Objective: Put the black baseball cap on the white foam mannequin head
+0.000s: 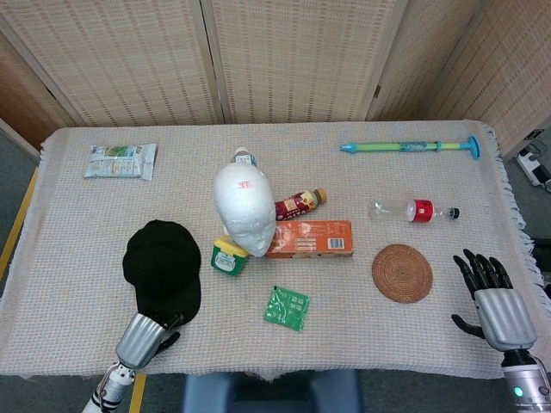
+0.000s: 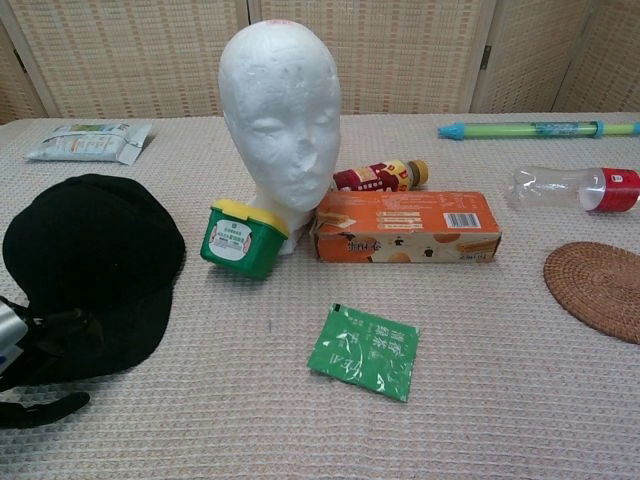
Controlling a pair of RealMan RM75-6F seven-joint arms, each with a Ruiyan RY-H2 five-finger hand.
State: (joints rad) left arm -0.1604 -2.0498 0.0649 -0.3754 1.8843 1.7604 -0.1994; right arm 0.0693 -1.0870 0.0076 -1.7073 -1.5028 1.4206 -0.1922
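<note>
In the head view the black baseball cap (image 1: 163, 268) lies flat on the table, left of the upright white foam mannequin head (image 1: 245, 210); the left hand (image 1: 145, 337) touches its brim, grip unclear, while the right hand (image 1: 492, 298) rests far right, fingers spread and empty. In the chest view the left hand's (image 2: 22, 345) dark fingers (image 2: 62, 322) lie over the brim, and whether they pinch it I cannot tell.

Three bottles (image 1: 413, 210), one cap (image 1: 163, 267)
</note>
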